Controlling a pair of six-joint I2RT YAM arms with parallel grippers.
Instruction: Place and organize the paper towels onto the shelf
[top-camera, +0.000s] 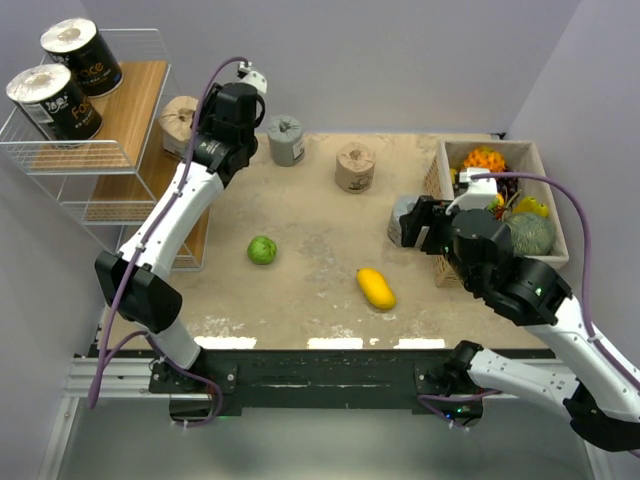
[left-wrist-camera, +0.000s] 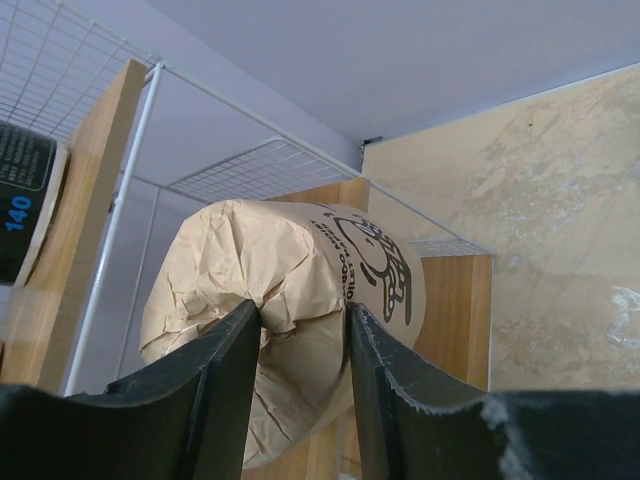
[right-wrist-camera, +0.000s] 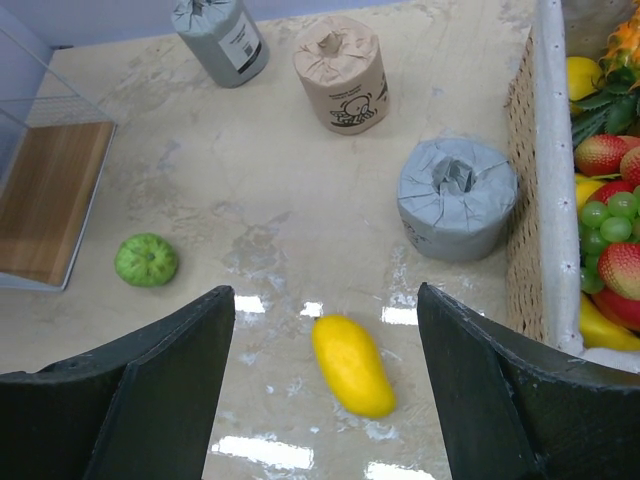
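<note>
- Pinches the crumpled end of a tan roll (left-wrist-camera: 300, 250) in the left claw (left-wrist-camera: 303, 318), with the jaws drawn narrow around the paper wrap.
- Holds it at the right side of the shelf (top-camera: 140, 85), level with a wooden board (top-camera: 125, 188) below the top tier.
- Cannot tell whether it rests on that board or hangs free: the underside is cut off in the left wrist view, and the arm covers the claw from above.
- Finds one black roll (top-camera: 82, 55) and a second black roll (top-camera: 53, 100) upright and side by side on the top tier. Catches only a sliver of one at the left edge of the left wrist view.
- Shows a grey roll (top-camera: 286, 140) and a second tan roll (top-camera: 355, 167) upright on the counter (top-camera: 320, 230), near its far edge.
- Hides most of another grey roll (right-wrist-camera: 455, 195) under the right arm in the top view. Shows it whole in the right wrist view, just beside the basket (right-wrist-camera: 525, 180).
- Hangs the right claw (right-wrist-camera: 325, 292) above the counter, spread wide with nothing between the fingers.
- Places a yellow fruit (right-wrist-camera: 352, 365) below it and a green fruit (right-wrist-camera: 146, 260) off to the left.
- Cuts off the basket at the right edge, so only part of its contents can be made out.
</note>
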